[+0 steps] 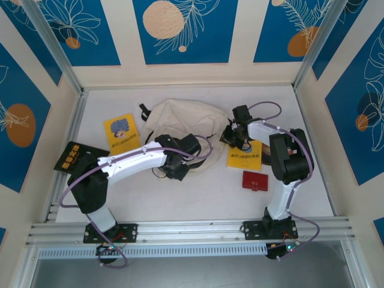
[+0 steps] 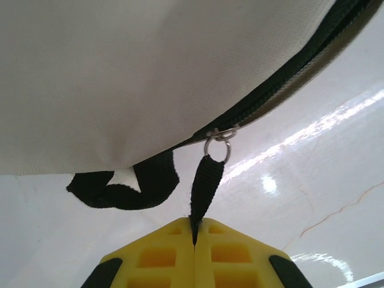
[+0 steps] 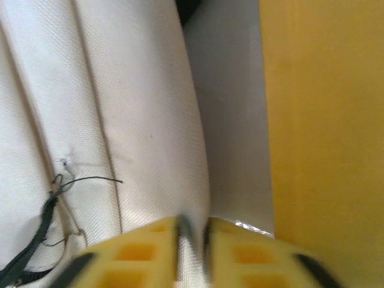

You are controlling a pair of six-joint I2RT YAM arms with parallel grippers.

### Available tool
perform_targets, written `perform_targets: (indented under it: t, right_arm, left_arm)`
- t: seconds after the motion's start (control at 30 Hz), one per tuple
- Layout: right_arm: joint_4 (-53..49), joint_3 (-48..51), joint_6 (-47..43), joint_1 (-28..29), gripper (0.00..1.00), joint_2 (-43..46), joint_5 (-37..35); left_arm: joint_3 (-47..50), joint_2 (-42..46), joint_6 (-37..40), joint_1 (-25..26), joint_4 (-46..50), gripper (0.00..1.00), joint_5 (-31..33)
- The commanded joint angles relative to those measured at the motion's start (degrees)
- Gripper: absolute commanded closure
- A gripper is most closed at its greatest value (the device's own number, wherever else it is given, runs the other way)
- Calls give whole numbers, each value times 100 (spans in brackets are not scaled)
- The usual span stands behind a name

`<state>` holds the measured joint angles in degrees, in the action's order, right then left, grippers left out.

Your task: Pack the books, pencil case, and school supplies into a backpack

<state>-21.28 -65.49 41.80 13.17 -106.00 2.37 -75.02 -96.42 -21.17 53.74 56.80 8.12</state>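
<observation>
1. Closest to the lens, the left gripper (image 2: 195,231) is clamping fully shut on the black zipper pull strap (image 2: 206,186). The strap is hanging from a metal ring (image 2: 216,148) on the zipper (image 2: 282,84) of the cream backpack (image 2: 120,78), probably so the arm can draw the bag open.
2. The right gripper (image 3: 193,234) is sitting at the backpack's right edge, its jaws a narrow slit apart with cream fabric lying in the slit. Whether it is truly gripping, I cannot tell; it is likely bracing the bag.
3. The backpack is lying far and central on the table (image 1: 198,198); packing is seemingly not yet begun.
4. The left yellow book (image 1: 122,132) is waiting beside the bag, and the right yellow book (image 1: 246,157) is lying just right of it. The dark book (image 1: 73,157) is resting at the left edge, and the red pencil case (image 1: 255,180) is lying nearer, on the right.
5. The white tabletop is gleaming. Blue wall panels (image 1: 183,30) with orange discs are enclosing it, and a metal rail (image 1: 192,231) is running along the near edge.
</observation>
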Motion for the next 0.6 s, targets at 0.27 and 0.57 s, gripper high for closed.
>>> perform_targets:
  t: [0.27,0.57]
  right_arm:
    - [-74,1712,644,-126,38,2519,1404]
    - [1039,2951,1617,-210,34,3045,2066]
  left_arm:
    - [-867,-438,315,248,-1007,100,-1301]
    - [-1774,-986,313,418,-1190,100,-1418]
